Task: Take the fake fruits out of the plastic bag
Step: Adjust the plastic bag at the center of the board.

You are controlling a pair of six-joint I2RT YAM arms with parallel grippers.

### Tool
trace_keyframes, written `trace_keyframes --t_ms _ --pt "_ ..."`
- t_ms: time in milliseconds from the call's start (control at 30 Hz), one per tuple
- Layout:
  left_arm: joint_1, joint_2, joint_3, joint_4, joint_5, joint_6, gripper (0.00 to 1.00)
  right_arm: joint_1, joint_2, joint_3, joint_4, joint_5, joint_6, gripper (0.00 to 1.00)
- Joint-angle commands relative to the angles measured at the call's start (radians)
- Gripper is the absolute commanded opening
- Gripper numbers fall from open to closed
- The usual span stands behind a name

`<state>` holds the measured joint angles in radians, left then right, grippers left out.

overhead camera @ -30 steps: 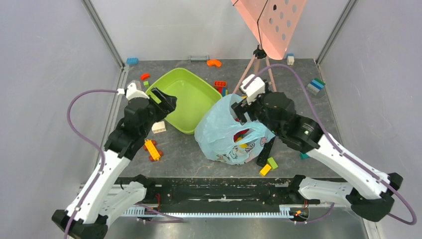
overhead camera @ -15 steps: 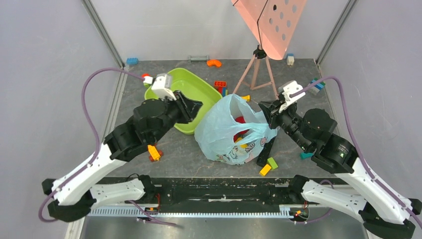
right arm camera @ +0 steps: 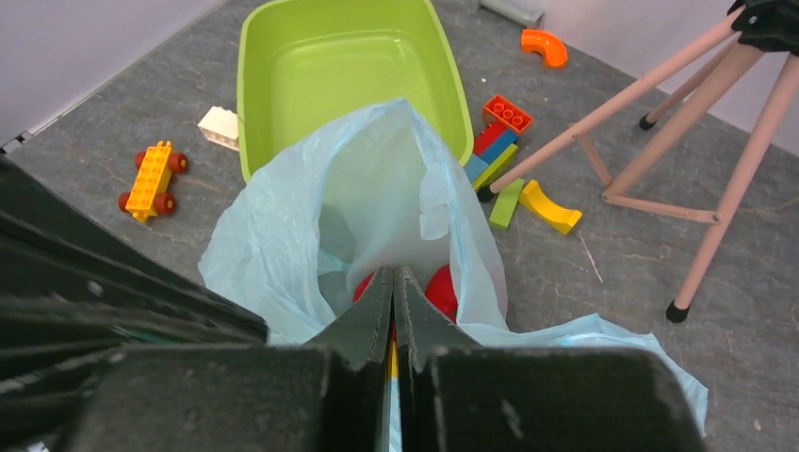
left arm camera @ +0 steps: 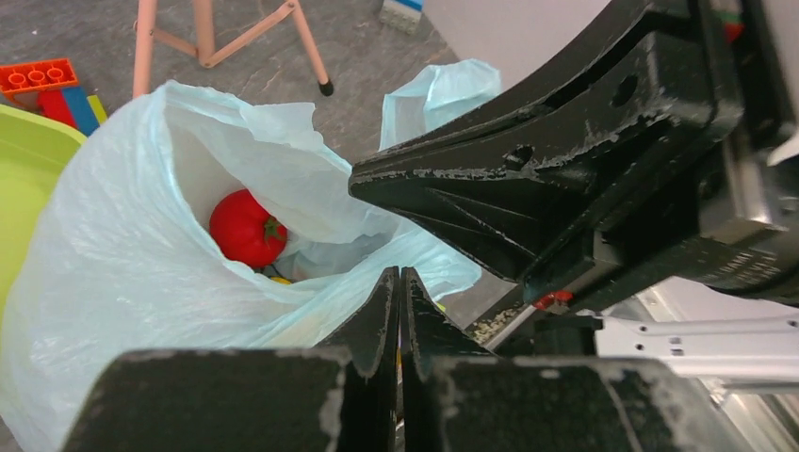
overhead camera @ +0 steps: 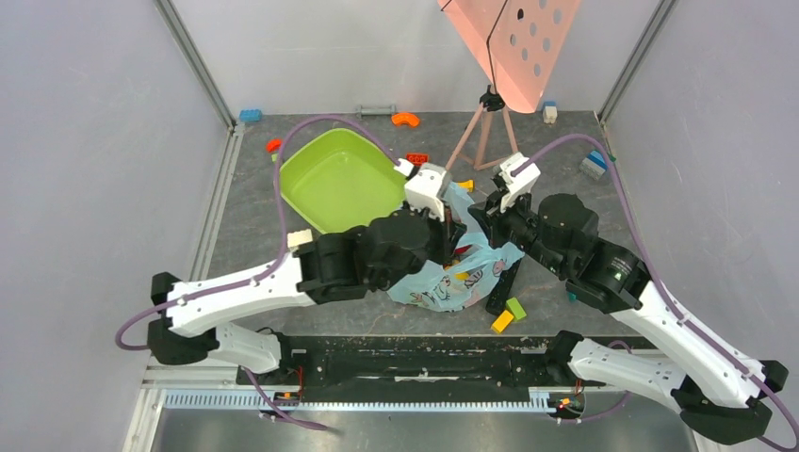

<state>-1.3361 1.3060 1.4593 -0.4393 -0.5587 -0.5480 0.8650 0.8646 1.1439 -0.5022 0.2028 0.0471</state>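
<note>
Grey table (overhead camera: 247, 198), walled in. Mid-table sat thin light-blue printed plastic bag (overhead camera: 443, 287), glossy red round fake fruit (left arm camera: 247, 229) inside. Both left hand (left arm camera: 399, 275) and right hand (right arm camera: 393, 275) shut and empty above bag. Hard pull looked likely to tear film, scatter fruit.

No lettering, label, brand, number or sign can be read in any view; the dark printed figures on the light-blue plastic bag (overhead camera: 452, 284) are too small and crinkled to read.
</note>
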Motion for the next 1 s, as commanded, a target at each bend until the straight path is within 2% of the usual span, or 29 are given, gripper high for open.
trace_keyframes --t_ms 0,167,467,667,967 --pt "-0.003 0.061 0.055 0.049 -0.078 0.056 0.02 -0.038 0.010 -0.014 0.001 -0.033 0.023 0.00" --pt "0.029 0.096 0.053 0.048 -0.105 0.059 0.02 -0.098 0.035 -0.039 0.018 -0.120 0.022 0.00" --pt "0.162 0.140 0.020 0.101 0.026 0.023 0.02 -0.160 0.040 -0.104 0.055 -0.252 0.026 0.00" --pt "0.178 0.211 0.034 0.113 0.094 0.010 0.02 -0.210 0.047 -0.143 0.082 -0.277 0.036 0.00" --pt "0.220 0.240 -0.097 0.118 0.097 -0.007 0.02 -0.296 0.089 -0.243 0.182 -0.338 0.052 0.00"
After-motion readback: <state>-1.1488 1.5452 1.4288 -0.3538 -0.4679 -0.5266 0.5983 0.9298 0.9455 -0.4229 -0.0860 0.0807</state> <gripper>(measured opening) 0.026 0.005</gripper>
